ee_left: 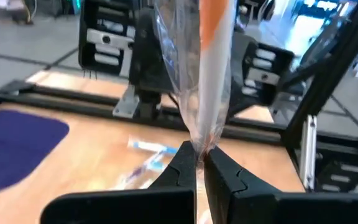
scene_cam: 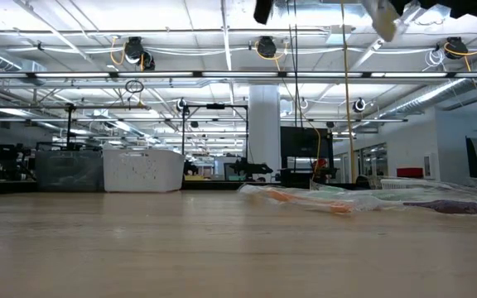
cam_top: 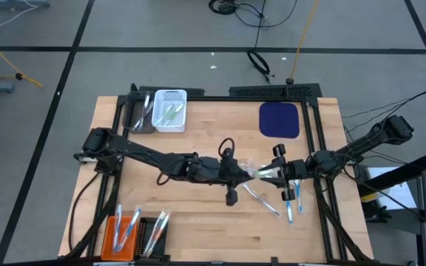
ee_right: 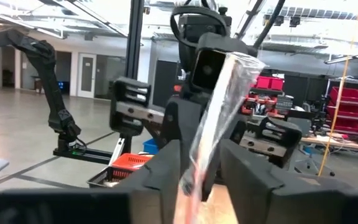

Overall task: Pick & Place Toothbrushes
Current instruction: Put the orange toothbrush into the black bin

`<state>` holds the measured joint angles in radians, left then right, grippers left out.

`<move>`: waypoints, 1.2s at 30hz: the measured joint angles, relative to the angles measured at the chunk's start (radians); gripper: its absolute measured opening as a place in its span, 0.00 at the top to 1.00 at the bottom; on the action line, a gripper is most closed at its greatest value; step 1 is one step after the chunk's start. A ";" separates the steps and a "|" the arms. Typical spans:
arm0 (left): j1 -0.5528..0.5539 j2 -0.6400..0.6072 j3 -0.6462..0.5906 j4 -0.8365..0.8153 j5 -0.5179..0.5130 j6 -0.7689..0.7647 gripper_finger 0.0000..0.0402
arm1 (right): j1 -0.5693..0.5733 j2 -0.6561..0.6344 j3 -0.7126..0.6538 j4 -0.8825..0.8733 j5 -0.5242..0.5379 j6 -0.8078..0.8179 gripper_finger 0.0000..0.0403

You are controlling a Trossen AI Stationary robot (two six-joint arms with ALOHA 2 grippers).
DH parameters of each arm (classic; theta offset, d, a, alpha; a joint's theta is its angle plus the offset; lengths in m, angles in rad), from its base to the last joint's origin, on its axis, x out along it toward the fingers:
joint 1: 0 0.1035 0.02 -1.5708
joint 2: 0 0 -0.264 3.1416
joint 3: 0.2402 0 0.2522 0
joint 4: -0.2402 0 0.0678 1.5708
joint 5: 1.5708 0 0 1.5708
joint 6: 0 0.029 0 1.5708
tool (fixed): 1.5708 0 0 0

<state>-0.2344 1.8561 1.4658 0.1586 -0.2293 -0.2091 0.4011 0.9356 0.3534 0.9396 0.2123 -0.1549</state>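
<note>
A toothbrush [ee_left: 213, 62] with an orange-and-white handle, in a clear wrapper, hangs in the air between both grippers over the table's middle [cam_top: 262, 172]. My left gripper [ee_left: 199, 163] is shut on one end of it. My right gripper [ee_right: 201, 177] is open. Its fingers stand on either side of the wrapper's other end [ee_right: 213, 130], and a gap shows beside one finger. More toothbrushes [cam_top: 261, 199] [cam_top: 293, 203] lie flat on the table below, seen also in the low view [scene_cam: 338, 201]. Others lie in the white basket [cam_top: 170, 109]. My left gripper pinches the wrapper's narrow end [ee_left: 199, 146] between its two fingertips, level, coming from the table's left. The toothbrush runs on straight from the fingers toward my right gripper, lifted clear of the table.
A white basket [cam_top: 170, 109] stands at the far left; an orange basket [cam_top: 124, 233] and a black basket [cam_top: 152, 233] holding toothbrushes stand at the near left edge. A dark blue mat [cam_top: 279, 120] lies at the far right. A black frame [cam_top: 324, 185] borders the table.
</note>
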 joint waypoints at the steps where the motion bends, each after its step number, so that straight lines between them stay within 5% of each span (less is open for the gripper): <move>1: -0.006 -0.013 0.000 -0.033 -0.005 -0.011 1.00 | 0.000 0.000 0.000 0.000 0.000 0.000 0.68; 12: -0.157 -0.218 0.000 -0.539 -0.174 -0.223 1.00 | 0.000 -0.001 0.000 -0.002 0.001 0.000 0.59; 22: -0.352 -0.324 0.001 -0.937 -0.322 -0.656 1.00 | -0.001 -0.002 0.000 -0.007 0.029 0.001 0.62; 29: -0.456 -0.320 0.001 -1.129 -0.280 -0.972 1.00 | -0.001 -0.002 0.000 -0.001 0.029 0.001 0.62; 36: -0.538 -0.317 0.000 -1.154 -0.217 -1.164 1.00 | -0.001 -0.002 0.000 0.019 0.029 -0.004 0.63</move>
<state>-0.7728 1.5388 1.4658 -0.9958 -0.4460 -1.3726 0.4004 0.9340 0.3534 0.9583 0.2409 -0.1593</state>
